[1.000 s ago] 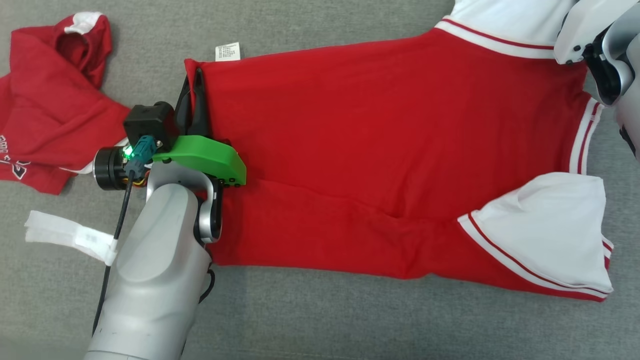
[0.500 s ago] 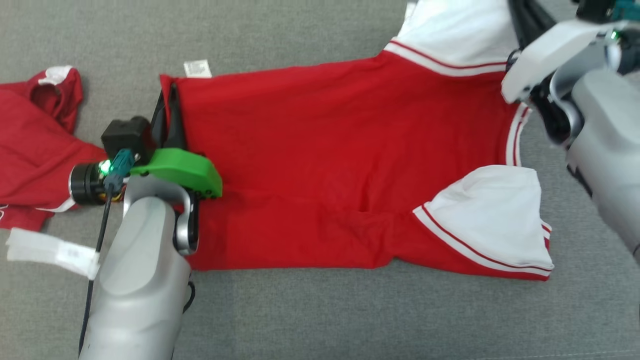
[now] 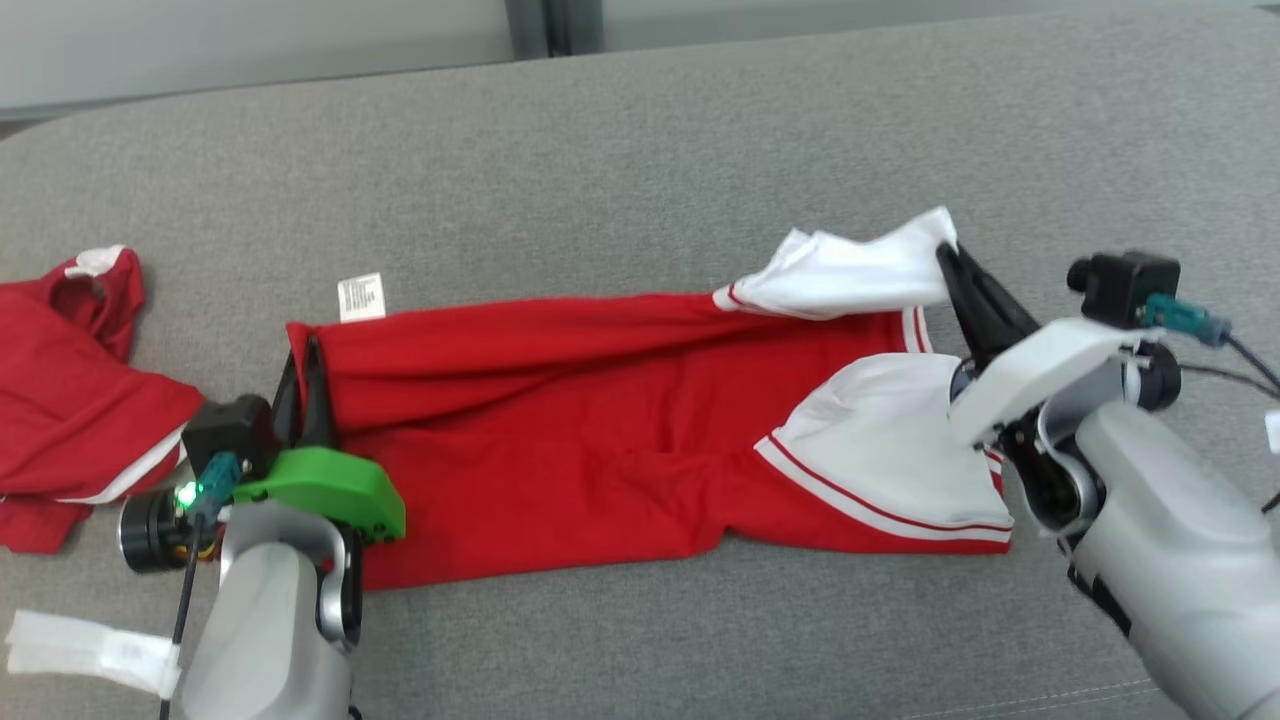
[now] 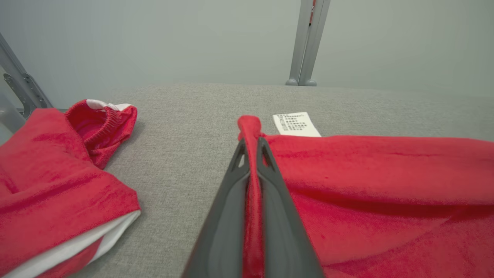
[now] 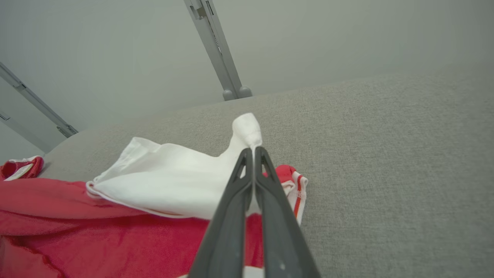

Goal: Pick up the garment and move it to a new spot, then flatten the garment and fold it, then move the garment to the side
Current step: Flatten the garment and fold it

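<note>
Head view: the garment lies on the grey surface. Its far white sleeve has risen, pinched in the right gripper.
Left wrist view: the left gripper clamps the red hem.
Right wrist view: the sleeve is lifted, so folding probably begins.

The right gripper pinches a corner of the white sleeve of the red shirt, which lies on a grey cloth-covered table. A metal post stands behind.

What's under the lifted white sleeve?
Red shirt body and its striped trim show below the sleeve; the grey surface right beneath is covered.
</note>
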`<state>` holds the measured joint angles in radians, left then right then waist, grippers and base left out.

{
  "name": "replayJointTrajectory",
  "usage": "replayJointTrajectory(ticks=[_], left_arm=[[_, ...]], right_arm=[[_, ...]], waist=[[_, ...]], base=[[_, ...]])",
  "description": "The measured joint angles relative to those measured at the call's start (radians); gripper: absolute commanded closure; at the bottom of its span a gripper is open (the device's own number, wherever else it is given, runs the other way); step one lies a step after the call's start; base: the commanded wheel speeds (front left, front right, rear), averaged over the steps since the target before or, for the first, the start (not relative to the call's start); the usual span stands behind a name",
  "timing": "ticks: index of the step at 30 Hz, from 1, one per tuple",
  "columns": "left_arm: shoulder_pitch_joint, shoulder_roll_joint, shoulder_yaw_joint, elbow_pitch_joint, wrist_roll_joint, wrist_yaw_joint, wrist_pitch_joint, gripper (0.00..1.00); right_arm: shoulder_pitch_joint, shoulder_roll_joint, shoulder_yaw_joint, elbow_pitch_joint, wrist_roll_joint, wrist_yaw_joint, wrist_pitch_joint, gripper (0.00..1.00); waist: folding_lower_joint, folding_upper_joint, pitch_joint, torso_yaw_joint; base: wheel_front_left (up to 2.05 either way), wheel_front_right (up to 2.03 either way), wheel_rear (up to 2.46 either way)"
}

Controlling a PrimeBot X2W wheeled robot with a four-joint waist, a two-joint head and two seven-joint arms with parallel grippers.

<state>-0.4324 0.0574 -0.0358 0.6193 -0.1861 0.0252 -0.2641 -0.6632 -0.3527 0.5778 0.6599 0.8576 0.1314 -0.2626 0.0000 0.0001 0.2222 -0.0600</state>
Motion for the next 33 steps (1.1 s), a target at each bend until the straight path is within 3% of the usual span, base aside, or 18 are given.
replayJointTrajectory(ticks=[10,11,12,14,15,18,19,20,28,33], left_arm=[[0.173,-0.008,0.039,-0.035,0.001,-0.013,0.0,1.0],[0.183,-0.008,0.039,-0.034,-0.001,-0.013,0.0,0.93],[0.195,-0.008,0.035,-0.031,-0.012,-0.013,0.0,0.64],[0.208,-0.008,0.023,-0.03,-0.031,-0.011,0.0,0.31],[0.212,-0.009,0.019,-0.03,-0.047,-0.006,0.0,0.0],[0.223,-0.009,0.008,-0.033,-0.067,0.016,0.0,0.0],[0.227,-0.009,0.007,-0.041,-0.07,0.026,0.0,0.0],[0.23,-0.01,0.008,-0.056,-0.072,0.035,0.0,0.0],[0.294,-0.009,0.013,-0.164,-0.085,0.087,0.0,0.0],[0.315,-0.009,-0.007,-0.193,-0.085,0.099,0.0,0.0]], right_arm=[[0.181,0.059,-0.082,-0.049,-0.01,0.0,0.0,1.0],[0.192,0.063,-0.085,-0.048,-0.011,0.0,0.0,1.0],[0.203,0.066,-0.087,-0.045,-0.016,0.0,0.0,1.0],[0.218,0.073,-0.094,-0.037,-0.023,0.0,0.0,1.0],[0.226,0.078,-0.098,-0.03,-0.024,0.0,0.0,1.0],[0.244,0.092,-0.106,-0.001,-0.03,0.0,0.0,1.0],[0.248,0.095,-0.113,0.007,-0.03,0.0,0.0,0.76],[0.25,0.1,-0.121,0.009,-0.03,0.0,0.0,0.0],[0.273,0.122,-0.199,-0.003,-0.087,0.0,0.0,0.0],[0.275,0.133,-0.222,0.059,-0.129,0.0,0.0,0.0]], waist=[[0.0,0.0,-0.08,-0.032],[0.0,0.0,-0.084,-0.032],[0.0,0.0,-0.089,-0.033],[0.0,0.0,-0.094,-0.033],[0.0,0.0,-0.095,-0.031],[0.0,0.0,-0.094,-0.028],[0.0,0.0,-0.093,-0.026],[0.0,0.0,-0.093,-0.024],[0.0,0.0,-0.091,-0.01],[0.0,0.0,-0.086,0.009]], base=[[0.0,0.0,0.0],[0.0,0.0,0.0],[0.0,0.0,0.0],[0.0,0.0,0.0],[0.0,0.0,0.0],[0.0,0.0,0.0],[0.0,0.0,0.0],[0.0,0.0,0.0],[0.0,0.0,0.0],[0.0,0.0,0.0]])
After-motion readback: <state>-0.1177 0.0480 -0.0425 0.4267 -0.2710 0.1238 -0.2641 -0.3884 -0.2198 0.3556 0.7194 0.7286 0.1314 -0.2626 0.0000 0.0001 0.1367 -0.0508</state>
